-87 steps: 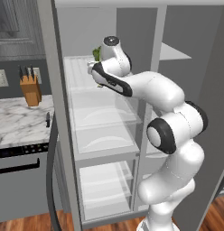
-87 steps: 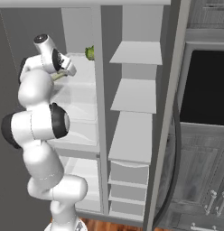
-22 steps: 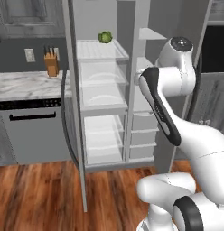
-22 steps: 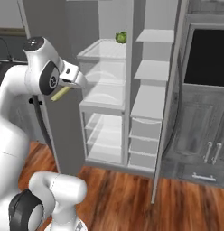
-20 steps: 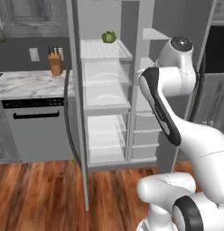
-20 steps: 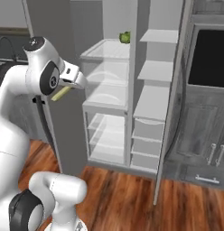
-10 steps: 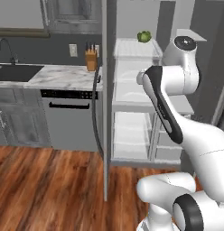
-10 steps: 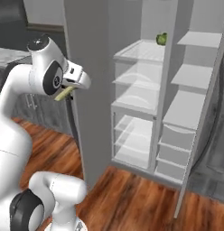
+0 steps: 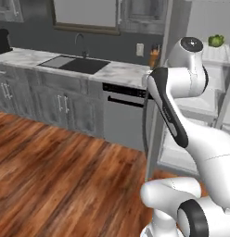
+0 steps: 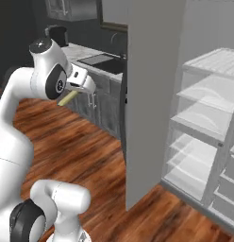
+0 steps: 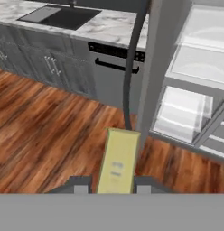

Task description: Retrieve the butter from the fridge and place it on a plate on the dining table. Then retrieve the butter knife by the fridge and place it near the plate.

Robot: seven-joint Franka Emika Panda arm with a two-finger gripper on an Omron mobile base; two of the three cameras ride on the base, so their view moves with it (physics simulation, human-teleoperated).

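From behind the arm on its left, the white arm folds up high in front of the fridge point(image 9: 182, 55), whose grey door stands open edge-on with its dark curved handle hanging down the near side. White shelves show past the arm, and a green vegetable point(image 9: 216, 40) sits on the top one. To the left of the fridge runs a marble counter point(image 9: 47, 59) with a dark sink point(image 9: 79, 64) set in it, a grey dishwasher point(image 9: 122, 115) with a black bar handle below, and a tan knife block point(image 9: 154, 56) at the counter's far end by the fridge. Wooden floor spreads across the foreground. From behind on the right, the gripper point(image 10: 75, 92) is held up beside the arm's upper joint, well clear of the floor, pinching the butter point(image 10: 68, 98), a pale-yellow stick that slants down and to the left from between the fingers. The open fridge door rises as a flat grey slab in the middle, with the white shelves to its right. Looking along the hand, the butter point(image 11: 118, 161) stands straight up between the two dark fingertips point(image 11: 80, 184), which press against its sides at its lower end. Beyond it lie the wood floor, the dishwasher point(image 11: 114, 76), the door handle and the lower fridge shelves off to the right.
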